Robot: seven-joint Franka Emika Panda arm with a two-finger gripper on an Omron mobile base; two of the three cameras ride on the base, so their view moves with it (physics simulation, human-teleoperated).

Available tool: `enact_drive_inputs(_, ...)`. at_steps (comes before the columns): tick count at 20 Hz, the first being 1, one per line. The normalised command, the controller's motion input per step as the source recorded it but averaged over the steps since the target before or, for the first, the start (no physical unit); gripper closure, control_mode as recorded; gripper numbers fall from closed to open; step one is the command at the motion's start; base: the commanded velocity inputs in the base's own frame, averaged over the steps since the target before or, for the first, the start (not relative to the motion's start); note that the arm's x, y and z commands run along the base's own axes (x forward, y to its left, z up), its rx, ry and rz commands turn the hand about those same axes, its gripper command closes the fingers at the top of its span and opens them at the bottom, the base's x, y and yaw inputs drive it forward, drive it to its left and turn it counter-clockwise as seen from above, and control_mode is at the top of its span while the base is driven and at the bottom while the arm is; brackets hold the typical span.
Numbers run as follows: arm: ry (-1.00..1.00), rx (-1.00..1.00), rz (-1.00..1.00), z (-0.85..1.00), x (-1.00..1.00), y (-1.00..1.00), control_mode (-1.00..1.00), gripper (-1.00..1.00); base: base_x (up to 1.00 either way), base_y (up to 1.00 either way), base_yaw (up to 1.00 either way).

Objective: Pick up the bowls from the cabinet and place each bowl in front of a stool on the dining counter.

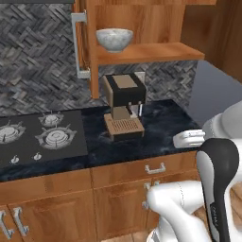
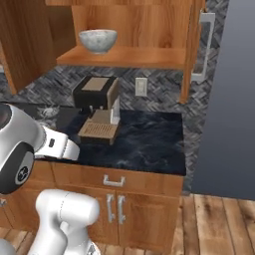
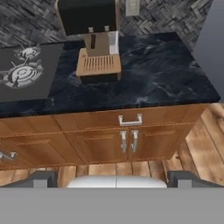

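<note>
In front of the black stone counter (image 3: pixel 153 74), end effector (image 3: pixel 111 179) spread wide and empty, marbled bowl (image 1: pixel 114 38) on the cabinet (image 1: pixel 156 51) shelf.

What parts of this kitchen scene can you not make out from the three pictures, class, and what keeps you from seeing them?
- Cabinet: its upper part is cut off by the top edge in both base views.
- Marbled bowl: its inside is hidden by its own rim, seen from below.
- Gas hob: its left part is cut off by the frame edge in the left base view.
- Coffee machine: its top is cut off in the hand view.
</note>
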Motion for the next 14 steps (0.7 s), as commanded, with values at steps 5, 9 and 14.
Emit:
enact_drive_inputs(5,0.00,0.00,0.00,0.00,0.00,0.00,1.00,-1.00,0.51,0.29,-0.13)
enact_drive_inputs(9,0.00,0.00,0.00,0.00,0.00,0.00,1.00,-1.00,0.38,-0.57,0.00)
enact_drive_inputs(14,0.00,0.00,0.00,0.00,0.00,0.00,1.00,-1.00,0.71,-0.44,0.16)
